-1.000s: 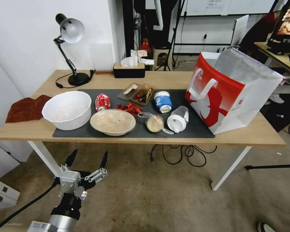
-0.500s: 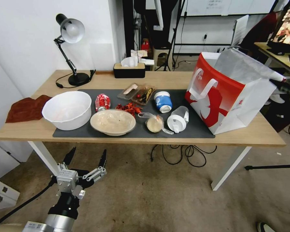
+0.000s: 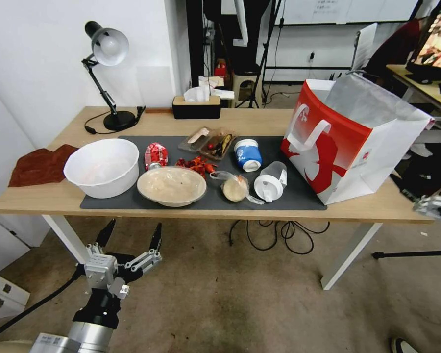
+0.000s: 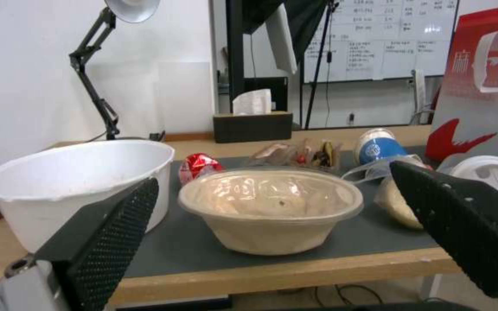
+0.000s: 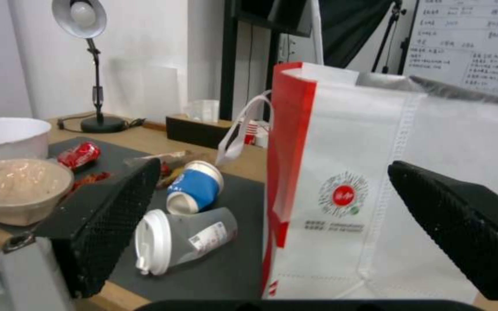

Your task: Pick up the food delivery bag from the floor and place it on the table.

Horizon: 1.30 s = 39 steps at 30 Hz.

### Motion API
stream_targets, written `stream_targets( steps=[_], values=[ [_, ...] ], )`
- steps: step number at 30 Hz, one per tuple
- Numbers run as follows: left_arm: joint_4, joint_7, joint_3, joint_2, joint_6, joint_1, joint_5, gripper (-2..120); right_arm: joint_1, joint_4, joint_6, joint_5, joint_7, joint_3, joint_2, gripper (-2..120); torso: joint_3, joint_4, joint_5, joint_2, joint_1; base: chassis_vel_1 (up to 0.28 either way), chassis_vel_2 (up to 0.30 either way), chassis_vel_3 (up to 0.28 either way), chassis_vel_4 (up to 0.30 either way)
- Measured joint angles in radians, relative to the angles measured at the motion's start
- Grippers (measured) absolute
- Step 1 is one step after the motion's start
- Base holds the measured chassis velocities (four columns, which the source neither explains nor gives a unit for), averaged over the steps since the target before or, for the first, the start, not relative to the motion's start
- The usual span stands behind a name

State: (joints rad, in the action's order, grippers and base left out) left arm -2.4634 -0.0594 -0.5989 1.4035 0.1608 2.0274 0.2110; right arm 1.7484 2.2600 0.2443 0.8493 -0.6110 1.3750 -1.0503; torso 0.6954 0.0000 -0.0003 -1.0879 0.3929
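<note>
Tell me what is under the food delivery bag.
The food delivery bag stands on the table, its left part over the dark grey mat. Anything beneath its base is covered.

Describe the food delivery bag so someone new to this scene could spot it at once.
Start at the long light-wood table with the dark grey mat. At the table's right end stands the food delivery bag, upright and open-topped. It is by far the bulkiest thing there: boxy, red and white, foil-lined, with flat white strap handles.

Food delivery bag (image 5: pixel 341 190) upright on table (image 5: pixel 145 140), red-and-white — right gripper (image 5: pixel 272 224) fingers spread wide before it; clear lidded cup (image 5: pixel 183 242) and blue cup (image 5: pixel 194 192) lying beside, on dark mat (image 5: pixel 226 268).
</note>
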Motion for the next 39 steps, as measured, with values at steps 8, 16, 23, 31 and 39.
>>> stream_targets(
  steps=[8, 16, 23, 31, 39],
  values=[
    [0.015, 0.004, -0.001, -0.009, 0.0, -0.017, 0.021, 100, 0.005, 0.04, -0.022, -0.042, 0.036, -0.042, -0.076, 100, 0.0, 0.0, 0.0002, 0.0, 0.0, 0.0, 0.0, 0.0, 0.0],
    [0.025, 0.006, 0.002, -0.009, 0.001, -0.031, 0.024, 100, 0.0, 0.099, -0.06, -0.123, 0.079, -0.105, -0.204, 100, 0.0, 0.0, 0.0001, 0.0, 0.0, 0.0, 0.0, 0.0, 0.0],
    [0.032, 0.017, 0.005, -0.002, 0.008, -0.045, 0.02, 100, -0.005, 0.143, -0.111, -0.214, 0.099, -0.203, -0.375, 100, 0.0, -0.0002, 0.0002, 0.0, 0.0, 0.0, 0.0, 0.0, 0.0],
    [0.04, 0.023, 0.009, 0.001, 0.014, -0.056, 0.018, 100, -0.015, 0.169, -0.122, -0.3, 0.108, -0.279, -0.459, 100, 0.0, 0.0, 0.0001, 0.0, 0.0, 0.0, 0.0, 0.0, 0.0],
    [0.044, 0.024, 0.014, 0.002, 0.014, -0.061, 0.013, 100, -0.005, 0.186, -0.115, -0.298, 0.109, -0.263, -0.454, 100, 0.0, 0.0, 0.0002, 0.0, 0.0, 0.0, 0.0, 0.0, 0.0]
  ],
)
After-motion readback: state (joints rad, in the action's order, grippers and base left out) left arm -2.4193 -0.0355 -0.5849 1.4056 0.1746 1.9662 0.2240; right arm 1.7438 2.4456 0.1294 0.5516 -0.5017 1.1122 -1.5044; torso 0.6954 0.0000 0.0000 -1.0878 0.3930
